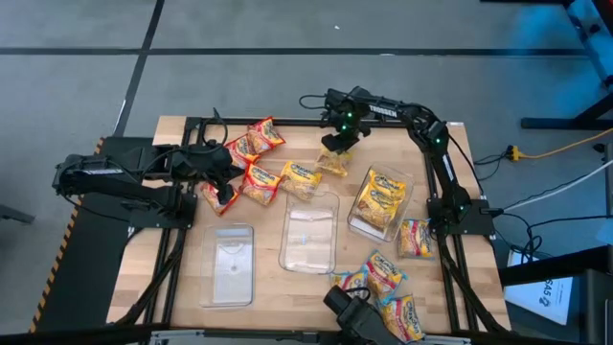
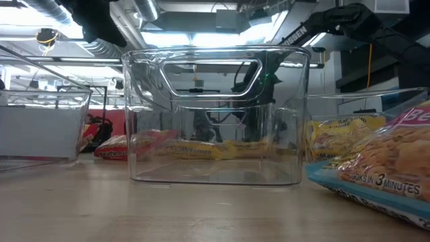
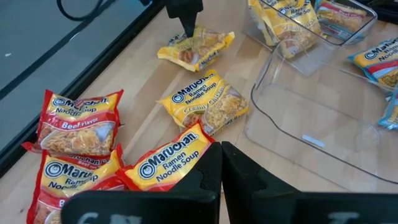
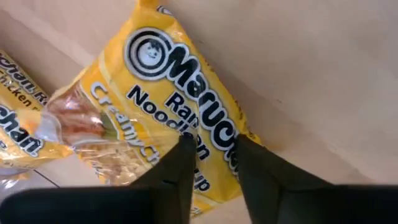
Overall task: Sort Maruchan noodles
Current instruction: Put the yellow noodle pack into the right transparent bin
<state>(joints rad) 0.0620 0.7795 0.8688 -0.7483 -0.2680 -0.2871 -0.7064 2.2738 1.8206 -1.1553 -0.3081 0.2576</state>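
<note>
Maruchan noodles lie scattered over the table. Nearest the lower edge of the high view, a cluster of yellow and blue-edged packets sits lower right of centre, one more packet just right of it by the right arm's base. Left clear tray lower left of centre, middle clear tray at centre, both with no packets in them. Right clear tray right of centre holds yellow packets. Farther up, red packets bunch at upper left of the table, a yellow creamy chicken packet beside them.

Left gripper closed, nothing between its fingers; left arm reaches in from the left edge, gripper raised near the red packets, a red Maruchan packet right in front of the fingertips in the left wrist view.

Right arm reaches from the right side up and across to upper centre, wrist bent down over a yellow packet near the table's far edge. Right gripper points down on it, fingers part-way apart straddling the packet's printed face; cannot tell if they pinch the wrapper. That packet lies flat-ish on the table, apart from the trays.

Low view: middle tray up close, blue-edged packet at right.
</note>
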